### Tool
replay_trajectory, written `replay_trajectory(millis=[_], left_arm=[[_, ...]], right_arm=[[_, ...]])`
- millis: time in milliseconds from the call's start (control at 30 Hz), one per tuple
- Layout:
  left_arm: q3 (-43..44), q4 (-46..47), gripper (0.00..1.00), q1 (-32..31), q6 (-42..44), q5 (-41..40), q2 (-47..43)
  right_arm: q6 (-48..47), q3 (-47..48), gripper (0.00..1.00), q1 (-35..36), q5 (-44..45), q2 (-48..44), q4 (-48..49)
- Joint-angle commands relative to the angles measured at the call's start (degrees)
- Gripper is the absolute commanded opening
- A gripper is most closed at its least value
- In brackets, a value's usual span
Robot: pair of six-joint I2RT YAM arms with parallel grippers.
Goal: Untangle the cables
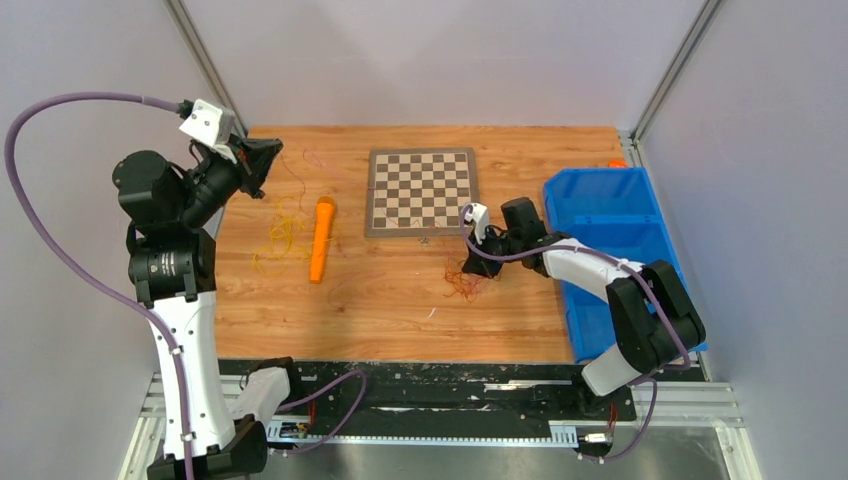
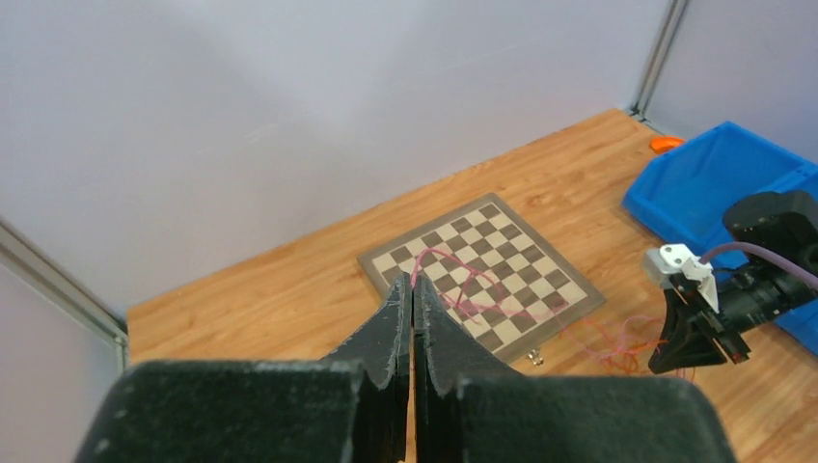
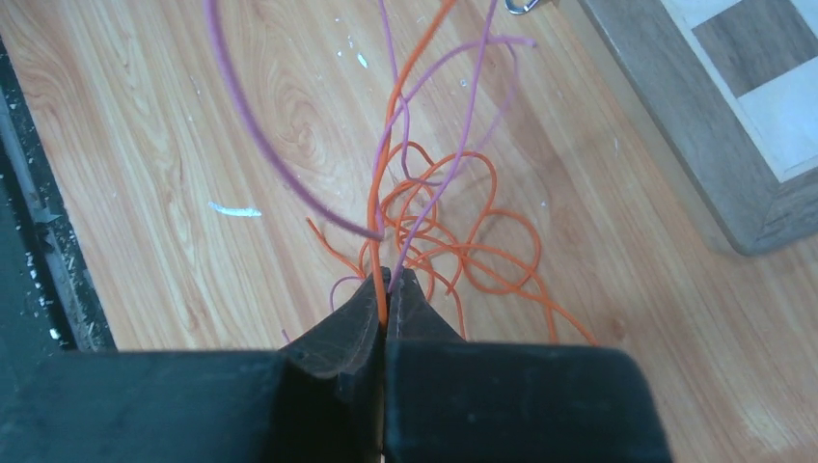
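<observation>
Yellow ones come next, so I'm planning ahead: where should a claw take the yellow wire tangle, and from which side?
Probably from straight above, at the left edge of the yellow wire tangle, away from the orange cylinder lying beside it. The wires lie flat on the table in loose loops, so pinch one outer loop, not the dense middle.
</observation>
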Motion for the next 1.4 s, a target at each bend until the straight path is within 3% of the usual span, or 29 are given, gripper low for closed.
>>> replay_trajectory(millis=[0, 67, 100, 133, 167, 200, 233, 467, 700, 933, 1033, 1067, 1100, 1233, 1267, 1367], left_arm=[[2.15, 1.64, 0.00, 1.09, -3.53, 3.27, 0.90], [1.64, 2.64, 0.00, 1.10, -5.28, 4.69, 0.93], [1.64, 2.76, 0.00, 1.12, -5.69, 5.68, 1.03], [1.68, 2.86, 0.00, 1.11, -5.92, 6.62, 1.14], [1.71, 2.92, 0.00, 1.08, -6.66, 8.89, 1.36], [1.54, 3.51, 0.00, 1.05, -7.33, 9.89, 1.44], [0.87, 4.03, 0.00, 1.02, -9.25, 11.66, 1.51], [-1.34, 4.04, 0.00, -4.04, -9.40, 12.38, 1.44], [-3.06, 3.64, 0.00, -8.02, -8.84, 10.26, 1.34], [-3.67, 4.41, 0.00, -9.26, -8.83, 9.31, 1.55], [-3.24, 4.59, 0.00, -9.27, -8.90, 9.03, 1.73], [-3.05, 4.65, 0.00, -9.25, -8.93, 9.00, 1.77], [-2.99, 4.65, 0.00, -9.24, -8.91, 8.78, 1.74], [-1.71, 2.50, 0.00, -9.07, -6.00, 4.08, 1.69], [-0.87, 1.14, 0.00, -8.95, -4.89, 1.91, 1.70], [0.10, 0.53, 0.00, -5.59, 0.00, -11.56, 1.67]], right_arm=[[-2.51, 6.19, 0.00, -0.57, -4.23, -0.14, -6.83], [-2.54, 8.55, 0.00, -0.63, -5.29, -0.93, -8.27], [-2.66, 9.54, 0.12, -0.61, -6.41, -1.57, -8.68], [-2.28, 10.87, 0.39, -0.49, -7.31, -2.49, -9.25], [-1.27, 12.39, 0.74, -0.34, -7.83, -3.15, -9.73], [-0.04, 13.90, 0.95, 0.05, -8.22, -3.84, -9.80], [0.86, 15.45, 0.99, 0.46, -9.38, -4.43, -9.80], [10.97, 29.16, 1.00, 7.44, -11.74, -3.08, -5.09], [16.92, 41.28, 1.00, 15.26, -12.30, 3.25, -1.02], [16.47, 39.55, 1.00, 20.67, -9.93, 7.64, 3.61], [15.14, 38.07, 0.95, 20.96, -9.05, 9.90, 4.00], [14.15, 37.58, 0.89, 20.93, -8.60, 10.56, 3.97], [12.91, 36.94, 0.75, 20.91, -8.04, 11.08, 3.96], [10.02, 32.90, 0.11, 19.46, -6.48, 10.07, 3.67], [9.18, 31.49, 0.01, 18.76, -6.02, 9.19, 3.11], [5.27, 25.22, 0.00, 15.98, -4.46, 5.06, 0.22]])
